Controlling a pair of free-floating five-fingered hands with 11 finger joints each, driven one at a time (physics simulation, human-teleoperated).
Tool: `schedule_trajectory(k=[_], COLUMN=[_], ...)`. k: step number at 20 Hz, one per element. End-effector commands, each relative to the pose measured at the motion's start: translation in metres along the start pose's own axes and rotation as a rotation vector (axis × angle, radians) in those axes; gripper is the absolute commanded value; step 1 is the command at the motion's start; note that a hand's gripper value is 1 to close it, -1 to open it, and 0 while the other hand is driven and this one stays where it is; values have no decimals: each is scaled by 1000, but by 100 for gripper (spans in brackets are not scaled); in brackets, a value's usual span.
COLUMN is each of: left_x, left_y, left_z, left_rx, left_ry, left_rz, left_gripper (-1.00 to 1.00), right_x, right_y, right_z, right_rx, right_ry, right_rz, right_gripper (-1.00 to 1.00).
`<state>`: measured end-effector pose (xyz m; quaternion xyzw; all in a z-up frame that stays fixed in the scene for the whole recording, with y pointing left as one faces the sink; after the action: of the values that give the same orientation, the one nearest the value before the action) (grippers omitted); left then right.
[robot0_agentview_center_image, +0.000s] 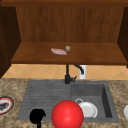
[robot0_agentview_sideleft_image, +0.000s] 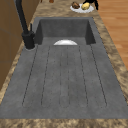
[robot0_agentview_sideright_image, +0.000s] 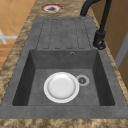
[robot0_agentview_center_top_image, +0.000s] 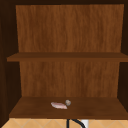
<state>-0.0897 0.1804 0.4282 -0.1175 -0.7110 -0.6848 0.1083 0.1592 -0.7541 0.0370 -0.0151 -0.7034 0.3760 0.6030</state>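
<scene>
My left hand (robot0_agentview_center_image: 37, 116) hangs low at the front left, over the front edge of the sink's (robot0_agentview_center_image: 25, 100) ribbed drainboard. Just to its right is a big red ball (robot0_agentview_center_image: 67, 114), apart from the hand. A white plate (robot0_agentview_sideright_image: 61, 87) lies in the basin beside the drain (robot0_agentview_sideright_image: 82, 80). At the counter's far right end, my right hand (robot0_agentview_sideleft_image: 91, 2) is next to a white plate with brown and yellow food (robot0_agentview_sideleft_image: 81, 7).
A black faucet (robot0_agentview_center_image: 67, 75) stands behind the sink, with a tall white strip (robot0_agentview_center_image: 83, 72) at the wall. A red-rimmed plate (robot0_agentview_center_image: 5, 105) sits on the left counter. On the lower cabinet shelf (robot0_agentview_center_top_image: 100, 110) lie a pink item (robot0_agentview_center_top_image: 58, 105) and a small grey ball (robot0_agentview_center_top_image: 67, 102).
</scene>
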Motion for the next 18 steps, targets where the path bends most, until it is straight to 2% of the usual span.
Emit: schedule_trajectory(k=[1, 10, 13, 18], left_x=[0, 0, 0, 0], left_y=[0, 0, 0, 0], left_z=[0, 0, 0, 0], left_rx=[0, 0, 0, 0], left_ry=[0, 0, 0, 0], left_rz=[0, 0, 0, 0], left_gripper=[0, 0, 0, 0], right_x=[4, 48, 63, 92], right_y=[6, -4, -11, -20], right_z=[-11, -13, 1, 20], right_rx=[19, 63, 46, 0], right_ry=[31, 108, 128, 145], right_rz=[123, 251, 274, 274], right_gripper=[-100, -100, -100, -100])
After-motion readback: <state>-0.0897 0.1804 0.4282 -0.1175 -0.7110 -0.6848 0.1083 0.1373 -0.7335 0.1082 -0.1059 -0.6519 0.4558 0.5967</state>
